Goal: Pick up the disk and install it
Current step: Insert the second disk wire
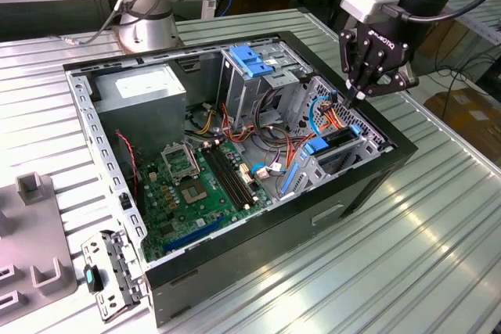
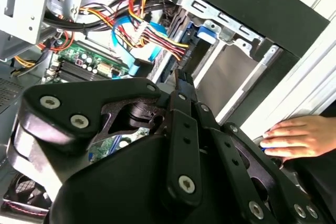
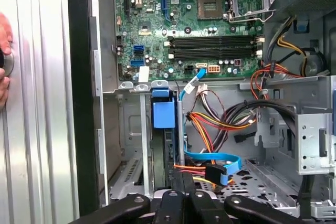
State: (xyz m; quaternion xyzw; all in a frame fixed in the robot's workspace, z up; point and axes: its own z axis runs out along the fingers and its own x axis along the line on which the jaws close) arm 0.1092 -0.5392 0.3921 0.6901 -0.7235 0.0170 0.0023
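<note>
the gripper [image 1: 358, 93] is hovering over the open computer case [image 1: 368, 181] with fingers pinched together, gripping nothing. the disk [image 1: 338, 137] is sitting upright in the drive cage [image 1: 333, 163] right below.

Ribbed metal table [image 1: 438, 217], open computer case [image 1: 376, 174], grey bracket [image 1: 117, 275]

The arm is reaching down from the exterior view's upper right, its wrist carrying the black gripper [image 1: 362, 93] with the fingers [image 1: 354, 84] pointing downward and drawn together, tips meeting with nothing showing between them. In the second wrist view, a person's hand [image 2: 294, 137] is lying flat beyond the fingers.
</note>
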